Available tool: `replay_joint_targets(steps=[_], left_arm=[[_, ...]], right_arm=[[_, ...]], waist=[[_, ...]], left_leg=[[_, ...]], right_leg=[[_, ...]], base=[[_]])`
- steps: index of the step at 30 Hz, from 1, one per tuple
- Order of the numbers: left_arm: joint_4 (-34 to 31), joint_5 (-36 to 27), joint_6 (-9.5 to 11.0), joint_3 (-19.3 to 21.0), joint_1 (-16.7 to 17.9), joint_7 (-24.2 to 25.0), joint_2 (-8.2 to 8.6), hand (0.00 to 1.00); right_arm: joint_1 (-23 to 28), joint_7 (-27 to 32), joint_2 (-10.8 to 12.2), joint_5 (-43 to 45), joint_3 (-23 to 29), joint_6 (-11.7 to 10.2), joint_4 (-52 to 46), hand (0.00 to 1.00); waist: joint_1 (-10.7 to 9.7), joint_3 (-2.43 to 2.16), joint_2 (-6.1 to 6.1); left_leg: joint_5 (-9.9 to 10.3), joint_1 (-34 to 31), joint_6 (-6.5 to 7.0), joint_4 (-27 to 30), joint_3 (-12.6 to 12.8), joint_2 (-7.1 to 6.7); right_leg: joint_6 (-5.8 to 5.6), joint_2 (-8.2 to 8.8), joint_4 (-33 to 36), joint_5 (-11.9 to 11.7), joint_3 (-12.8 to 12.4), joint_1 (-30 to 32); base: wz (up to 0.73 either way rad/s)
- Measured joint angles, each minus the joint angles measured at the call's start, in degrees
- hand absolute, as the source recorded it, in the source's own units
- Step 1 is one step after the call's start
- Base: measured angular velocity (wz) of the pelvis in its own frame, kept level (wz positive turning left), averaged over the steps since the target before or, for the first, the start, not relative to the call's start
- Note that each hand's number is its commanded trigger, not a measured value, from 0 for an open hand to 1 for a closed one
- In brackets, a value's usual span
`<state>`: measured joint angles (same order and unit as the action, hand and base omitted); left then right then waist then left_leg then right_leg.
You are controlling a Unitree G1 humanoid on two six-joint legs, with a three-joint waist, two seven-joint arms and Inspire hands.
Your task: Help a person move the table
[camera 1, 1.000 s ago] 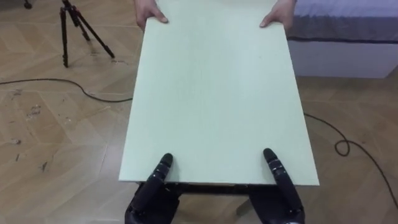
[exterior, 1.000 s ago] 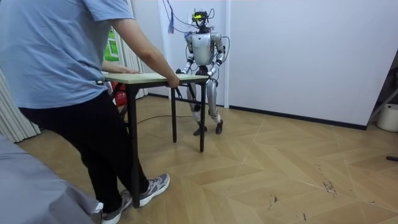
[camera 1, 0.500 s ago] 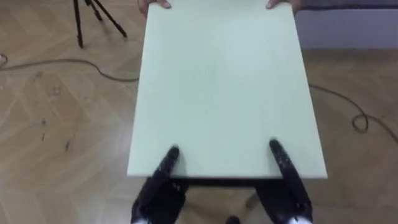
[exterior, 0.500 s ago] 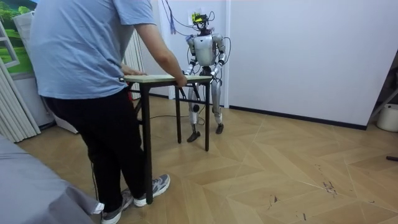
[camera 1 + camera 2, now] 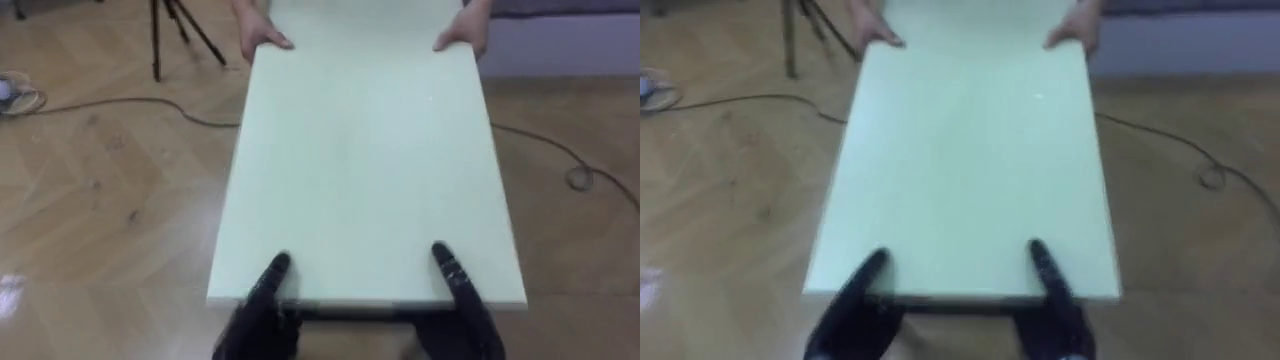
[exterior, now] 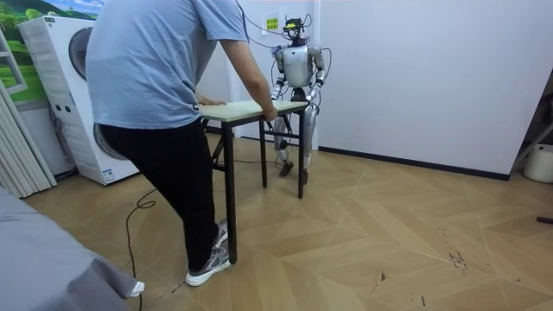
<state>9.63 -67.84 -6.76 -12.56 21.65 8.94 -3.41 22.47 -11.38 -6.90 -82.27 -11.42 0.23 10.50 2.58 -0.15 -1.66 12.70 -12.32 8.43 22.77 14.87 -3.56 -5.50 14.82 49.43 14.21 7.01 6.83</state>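
Both hands, left hand (image 5: 258, 310) and right hand (image 5: 465, 305), pinch the tabletop's (image 5: 365, 170) near short edge, thumbs on top, fingers tucked beneath; its long axis runs straight ahead to the person's hands (image 5: 265, 36) holding the far edge.

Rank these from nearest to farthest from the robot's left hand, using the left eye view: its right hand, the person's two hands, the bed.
From the left hand:
1. Right hand, beside it on the table's near edge.
2. Person's hand at the far left corner.
3. Person's other hand, far right corner, diagonally across.
4. Bed, beyond that corner.
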Motion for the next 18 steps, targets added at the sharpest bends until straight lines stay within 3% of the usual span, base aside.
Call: replay_joint_targets(steps=[1, 3, 4, 7, 9, 11, 13, 14, 16, 18], left_arm=[[-0.4, 0.0, 0.0, 0.0, 0.0, 0.0, -0.11, 1.0], [-3.1, 0.6, 0.0, 0.3, -0.1, -0.4, -0.43, 1.0], [-3.4, 0.7, 0.3, 0.3, -0.5, -0.4, -0.35, 1.0], [-4.0, 1.1, 1.3, 1.0, -1.4, -0.3, -0.2, 1.0], [-3.9, 1.7, 2.1, 1.1, -3.2, -0.4, -0.46, 1.0], [-4.0, 2.1, 2.5, 1.1, -3.8, -0.4, -0.62, 1.0], [-4.0, 2.2, 3.2, 1.1, -4.4, -0.3, -0.8, 1.0], [-4.0, 2.3, 3.3, 1.1, -4.4, -0.3, -0.85, 1.0], [-3.9, 2.6, 3.4, 1.0, -4.2, -0.3, -1.41, 1.0], [-3.9, 2.6, 3.3, 0.3, -3.2, -0.3, -2.09, 1.0]], right_arm=[[-0.1, 0.1, -0.1, -0.1, -0.2, -0.3, -0.3, 1.0], [-0.1, 0.2, -0.2, -1.1, -0.7, -0.7, -2.4, 1.0], [-0.3, 0.2, -0.3, -1.5, -0.6, -0.8, -2.8, 1.0], [-2.6, 0.6, -0.1, -1.3, -0.8, -0.6, -2.9, 1.0], [-4.0, 0.7, 0.5, -1.6, -0.6, -0.4, -2.5, 1.0], [-4.6, 0.7, 1.3, -1.5, -0.5, -0.4, -2.2, 1.0], [-5.0, 0.7, 1.9, -1.7, -0.5, -0.6, -2.1, 1.0], [-4.9, 0.7, 2.1, -1.9, -0.5, -0.6, -1.9, 1.0], [-4.1, 0.6, 2.4, -2.7, -0.7, -0.6, -1.7, 1.0], [-2.5, 0.4, 2.5, -2.9, -1.0, -0.5, -1.7, 1.0]], waist=[[0.6, 0.04, -0.34], [2.1, 0.91, -1.08], [2.6, 1.02, -1.24], [3.0, 1.59, -1.89], [3.1, 2.0, -2.48], [3.3, 1.99, -2.56], [4.3, 1.98, -2.46], [4.2, 1.91, -2.36], [4.3, 1.85, -2.27], [4.5, 1.71, -1.67]], left_leg=[[-0.2, -0.7, 0.03, 0.3, 0.3, 0.1], [-1.7, -4.8, 0.11, 1.5, 0.3, 0.3], [-2.3, -7.2, 0.16, 2.8, 0.3, 0.49], [-4.2, -11.4, -0.22, 4.4, 0.1, 1.01], [-7.4, -14.7, -0.83, 4.2, -0.8, 2.4], [-10.0, -16.5, -1.69, 2.6, -1.5, 3.74], [-14.5, -17.9, -2.78, -0.3, -2.8, 5.26], [-15.8, -18.0, -2.97, -1.5, -3.2, 5.84], [-18.9, -17.4, -3.95, -4.4, -4.2, 6.99], [-22.4, -15.8, -5.78, -8.5, -5.9, 7.93]], right_leg=[[-0.1, 0.01, -1.4, -0.1, -0.5, -2.0], [0.16, -1.57, -11.5, 0.1, -0.7, -8.9], [0.27, -2.61, -17.5, 0.9, -0.5, -11.3], [-0.27, -3.88, -26.3, 5.6, -0.4, -13.0], [0.44, -6.01, -30.5, 7.5, 0.5, -12.3], [1.12, -7.75, -32.0, 8.0, 2.1, -10.5], [1.82, -10.13, -32.1, 8.3, 4.8, -7.6], [2.33, -10.94, -31.9, 8.0, 5.1, -7.2], [3.72, -12.98, -31.8, 7.2, 6.0, -6.6], [5.14, -14.92, -31.8, 6.4, 7.2, -6.6]], base=[[-0.62], [-0.39], [-0.24], [-0.16], [0.16], [0.05], [-0.04], [0.14], [0.19], [0.15]])
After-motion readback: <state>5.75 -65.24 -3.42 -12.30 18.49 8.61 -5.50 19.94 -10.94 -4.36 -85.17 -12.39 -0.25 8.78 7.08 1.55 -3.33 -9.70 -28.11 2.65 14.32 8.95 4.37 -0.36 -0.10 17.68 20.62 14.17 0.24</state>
